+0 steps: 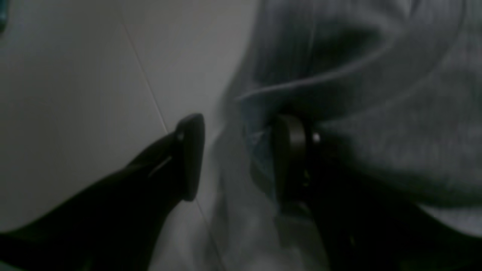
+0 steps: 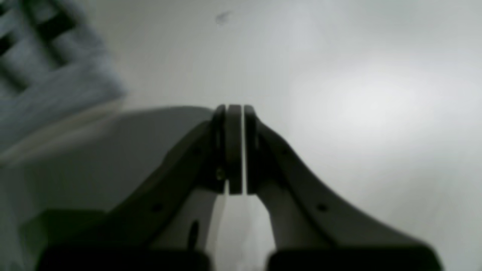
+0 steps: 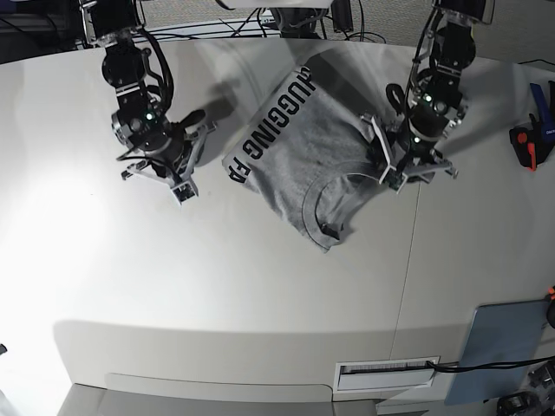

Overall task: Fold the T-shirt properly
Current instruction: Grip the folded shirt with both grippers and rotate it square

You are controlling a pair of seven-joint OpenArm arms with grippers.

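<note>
Grey T-shirt partly folded on the white table, one arm at its edge and the other off to the side.

The T-shirt (image 3: pixel 308 156) lies crumpled near the table's (image 3: pixel 217 286) far middle, black lettering showing on its upper fold and the ribbed collar turned toward the near edge. The left gripper (image 1: pixel 237 158) sits at the shirt's edge with its jaws parted; one finger (image 1: pixel 290 158) presses against a fold of grey cloth while the other rests over bare table, so nothing is pinched between them. The right gripper (image 2: pixel 235 150) hovers over bare table beside the shirt, its jaws pressed together with nothing between them. No containers appear in any view.
</note>
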